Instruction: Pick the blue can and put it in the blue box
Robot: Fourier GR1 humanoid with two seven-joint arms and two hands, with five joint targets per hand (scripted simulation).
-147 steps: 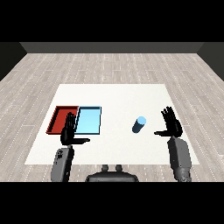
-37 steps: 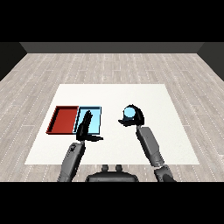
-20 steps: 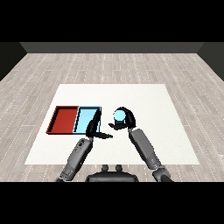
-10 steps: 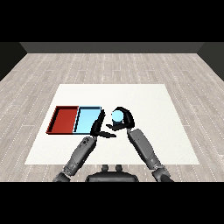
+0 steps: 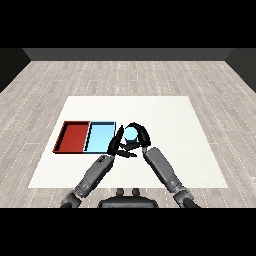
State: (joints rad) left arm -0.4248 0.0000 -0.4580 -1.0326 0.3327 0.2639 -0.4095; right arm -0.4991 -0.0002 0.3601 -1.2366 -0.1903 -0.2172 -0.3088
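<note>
Blue can (image 5: 131,133) sitting in right hand (image 5: 140,136), fingers curling round it, just right of blue tray (image 5: 99,137); cannot tell whether it is touching table. Left hand (image 5: 116,143) reaching up beside can, fingers straight and together, overlapping blue tray's right edge. Red tray (image 5: 73,137) lying against blue tray's left side. Both trays resting on white table (image 5: 165,115).

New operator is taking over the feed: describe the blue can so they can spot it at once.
On the white table, find the red tray and light blue tray side by side. Just right of the light blue tray, the right hand curls round the blue can, left hand alongside. It is the only round blue thing, and the only one held.
</note>
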